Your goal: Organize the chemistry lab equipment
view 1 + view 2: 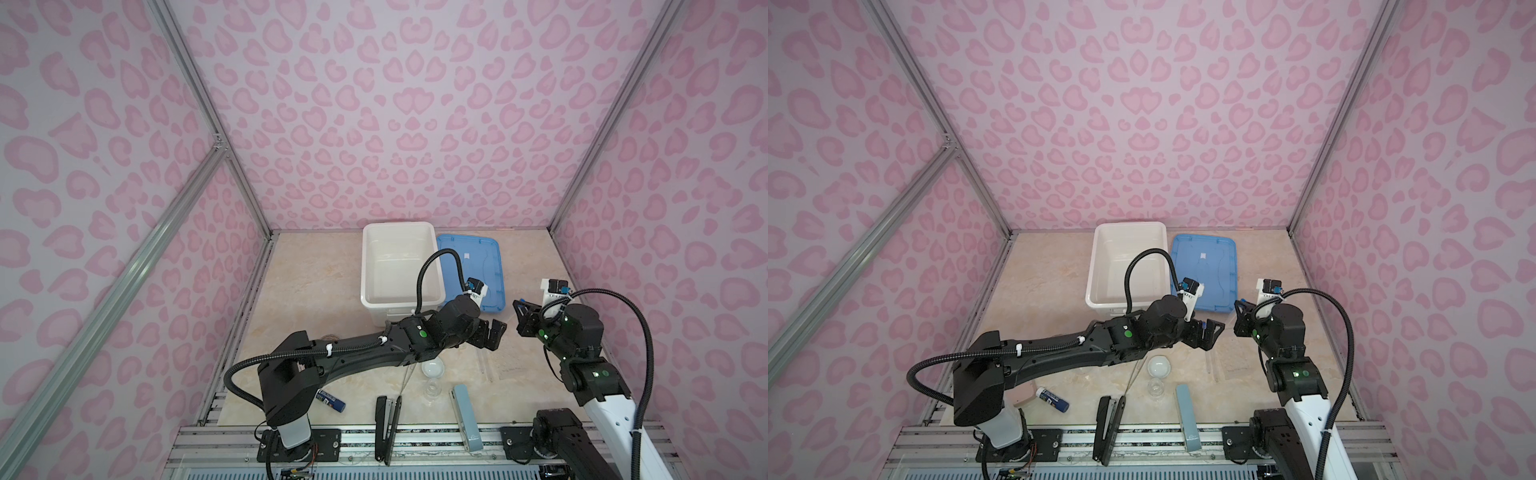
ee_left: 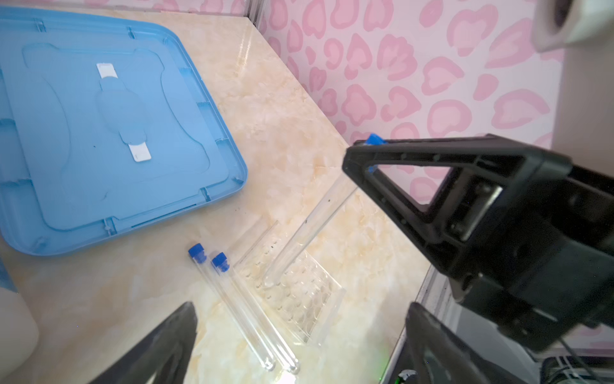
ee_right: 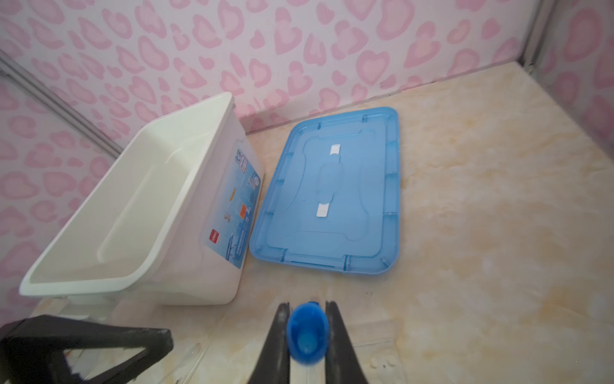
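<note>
With the far wall taken as twelve o'clock on the table, the white bin point(image 1: 371, 270) is seen at twelve, and the blue lid point(image 1: 484, 266) is laid flat just beside it at about one. The right gripper point(image 1: 519, 316) is found toward three o'clock. In the right wrist view its fingers point(image 3: 279, 335) are seen clamped on the blue cap point(image 3: 308, 335) of the held tube point(image 2: 307, 232). In the left wrist view this tube is seen slanting down from the jaws toward the clear rack point(image 2: 309, 299), with its rounded end in the air above the holed plate. The two other tubes point(image 2: 232, 309), also blue-capped, are laid side by side on the tabletop just beside the rack. The left gripper point(image 1: 492, 334) is placed near the right one, on its nine o'clock side, with its fingers point(image 2: 159, 345) spread wide apart and nothing gripped between them. Toward six o'clock a small white dish point(image 1: 432, 368) is set, and a little clear beaker point(image 1: 432, 390) is seen just beside it on its six o'clock side. A thin rod point(image 1: 405, 382) is laid at nine o'clock of the dish, with its near end by the black stapler point(image 1: 386, 428). That stapler is placed at six, across the near edge, and the pale-blue stapler point(image 1: 465, 415) at five. A blue glue stick point(image 1: 331, 402) is seen at seven, beside the left arm's base.
</note>
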Robot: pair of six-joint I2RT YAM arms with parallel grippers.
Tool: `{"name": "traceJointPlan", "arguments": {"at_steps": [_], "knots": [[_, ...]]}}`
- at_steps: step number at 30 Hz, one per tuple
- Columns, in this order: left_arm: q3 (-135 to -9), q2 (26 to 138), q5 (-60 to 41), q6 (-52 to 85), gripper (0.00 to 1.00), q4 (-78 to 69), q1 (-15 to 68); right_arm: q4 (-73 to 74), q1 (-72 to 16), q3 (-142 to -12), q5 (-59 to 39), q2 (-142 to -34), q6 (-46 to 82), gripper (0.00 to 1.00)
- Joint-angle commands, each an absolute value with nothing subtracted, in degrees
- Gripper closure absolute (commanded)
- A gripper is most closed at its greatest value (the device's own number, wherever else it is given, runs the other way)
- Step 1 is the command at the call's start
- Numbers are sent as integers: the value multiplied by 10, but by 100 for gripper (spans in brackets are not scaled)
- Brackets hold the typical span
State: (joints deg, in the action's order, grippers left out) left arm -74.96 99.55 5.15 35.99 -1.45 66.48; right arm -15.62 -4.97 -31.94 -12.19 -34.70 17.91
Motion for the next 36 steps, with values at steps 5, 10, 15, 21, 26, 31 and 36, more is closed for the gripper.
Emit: {"name": "traceJointPlan", "arguments": {"at_steps": [5, 10, 15, 21, 26, 31, 36], "knots": [[-758, 1024, 35, 423, 0, -16, 665, -131, -115, -279, 76, -325, 160, 87], [-762, 1044, 22, 427, 0, -22, 665, -116, -183, -260, 191, -322, 141, 87], [-767, 1054, 13, 424, 0, -16, 665, -74, -215, -243, 241, -314, 128, 87], [-767, 1062, 18, 424, 0, -14, 665, -30, -228, -209, 255, -298, 114, 87], [-767, 1071, 16, 424, 0, -10, 662, -1, -232, -195, 247, -297, 110, 87], [-785, 1078, 11, 430, 1, -10, 660, 24, -234, -180, 239, -294, 103, 87], [-786, 1083, 11, 432, 1, -9, 658, 32, -238, -164, 246, -293, 108, 87]]}}
